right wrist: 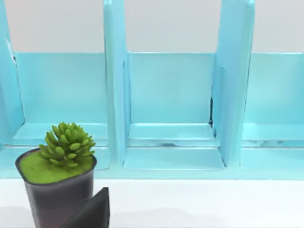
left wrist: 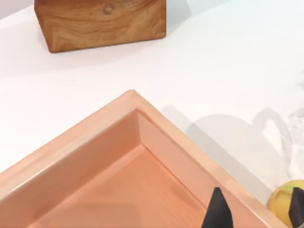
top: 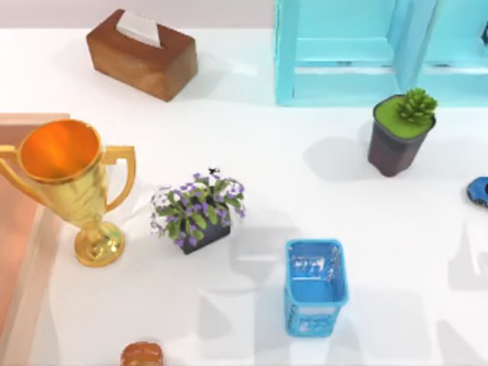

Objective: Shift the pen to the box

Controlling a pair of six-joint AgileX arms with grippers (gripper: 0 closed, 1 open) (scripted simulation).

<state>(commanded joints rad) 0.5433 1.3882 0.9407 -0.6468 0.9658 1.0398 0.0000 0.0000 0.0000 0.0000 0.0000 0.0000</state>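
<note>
The pen is out of view. The box (top: 17, 259) is a shallow salmon-orange tray with a paler rim, cut off by the table's left edge. Its inner corner (left wrist: 109, 156) shows close up in the left wrist view. My left gripper (left wrist: 257, 216) hovers over the box's rim near that corner. It is open, its two black fingertips (left wrist: 217, 213) apart with nothing between them. A dark part of my right gripper (right wrist: 92, 213) shows beside the succulent pot (right wrist: 54, 185), facing the cyan shelf (right wrist: 171, 109).
A gold trophy (top: 72, 183) stands right beside the box. A wooden tissue box (top: 141, 52) sits at the back left. A purple flower pot (top: 200, 213), a blue pen holder (top: 314, 286) and a succulent pot (top: 400, 133) dot the table.
</note>
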